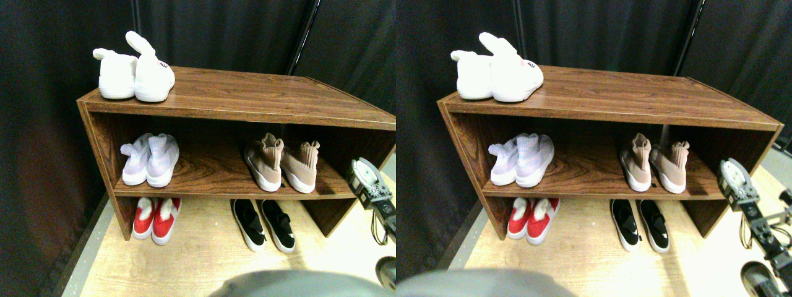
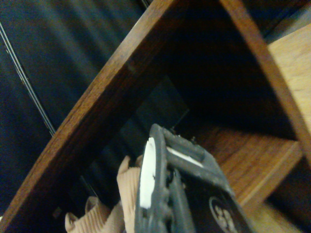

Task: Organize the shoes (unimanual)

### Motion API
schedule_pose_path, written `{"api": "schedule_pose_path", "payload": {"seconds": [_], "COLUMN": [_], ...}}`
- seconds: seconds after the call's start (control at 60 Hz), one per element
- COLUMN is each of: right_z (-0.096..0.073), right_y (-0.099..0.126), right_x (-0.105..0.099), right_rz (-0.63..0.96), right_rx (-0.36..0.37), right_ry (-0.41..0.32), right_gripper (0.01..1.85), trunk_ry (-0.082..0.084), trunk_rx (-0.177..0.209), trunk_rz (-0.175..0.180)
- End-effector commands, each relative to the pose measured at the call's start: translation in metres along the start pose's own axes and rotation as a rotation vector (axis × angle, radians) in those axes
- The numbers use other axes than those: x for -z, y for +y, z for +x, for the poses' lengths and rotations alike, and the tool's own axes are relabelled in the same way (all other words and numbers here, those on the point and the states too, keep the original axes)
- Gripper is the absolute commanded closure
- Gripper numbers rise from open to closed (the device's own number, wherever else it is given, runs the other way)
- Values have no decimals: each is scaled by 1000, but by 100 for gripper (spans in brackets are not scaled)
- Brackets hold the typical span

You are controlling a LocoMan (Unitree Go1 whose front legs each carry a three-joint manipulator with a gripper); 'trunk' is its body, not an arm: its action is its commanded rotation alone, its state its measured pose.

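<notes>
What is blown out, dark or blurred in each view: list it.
Stereo pair view: the bunny-ear slippers are blown out to near-featureless white, the floor glares pale, the wooden rack bows with wide-angle distortion. Wrist view: soft overall, the rack's interior sinks into shadow, the tan sneakers and the right gripper are blurred.

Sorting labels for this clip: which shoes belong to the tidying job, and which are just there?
Job: tan knit sneakers, middle shelf right; black slip-ons, floor under the rack; right gripper beside the rack.
Not the job: white bunny slippers, lavender sneakers, red slip-ons.
</notes>
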Motion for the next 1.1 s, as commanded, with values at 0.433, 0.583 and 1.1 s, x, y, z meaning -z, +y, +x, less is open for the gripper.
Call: {"api": "schedule_pose_path", "payload": {"seconds": [0.433,0.583,1.1], "right_z": [61,58,49], "right_y": [-50,-55,-40], "right_x": [17,25,70], "right_rz": [51,62,116], "right_rx": [189,194,238], "right_ry": [-78,-41,59], "right_gripper": [180,180,180], "trunk_ry": [-7,-2,14], "trunk_rx": [-22,-26,-57], "trunk_rz": [-21,-24,-46]}}
